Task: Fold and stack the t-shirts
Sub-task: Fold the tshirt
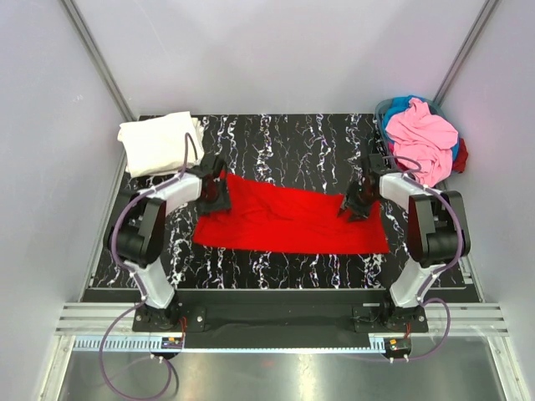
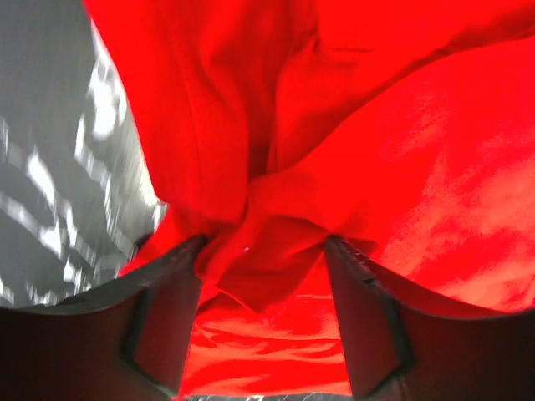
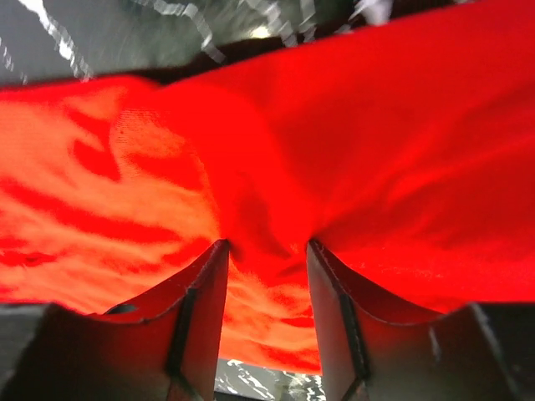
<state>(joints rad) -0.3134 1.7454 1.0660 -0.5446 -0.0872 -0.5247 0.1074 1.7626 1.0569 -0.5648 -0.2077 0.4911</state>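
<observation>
A bright red t-shirt (image 1: 292,221) lies spread as a wide band across the middle of the black marbled table (image 1: 292,142). My left gripper (image 1: 216,194) is down on its upper left corner. In the left wrist view its jaws (image 2: 263,242) stand apart, with a loose fold of the red cloth (image 2: 267,276) between the fingers. My right gripper (image 1: 355,205) rests on the shirt's upper right part. In the right wrist view the jaws (image 3: 267,244) are also apart, and a ridge of red cloth (image 3: 267,209) runs between the fingertips.
A folded cream-white t-shirt (image 1: 159,142) lies at the table's back left corner. At the back right a pile of pink (image 1: 422,138), blue and dark red t-shirts hangs over the edge. White walls with metal posts close in the table.
</observation>
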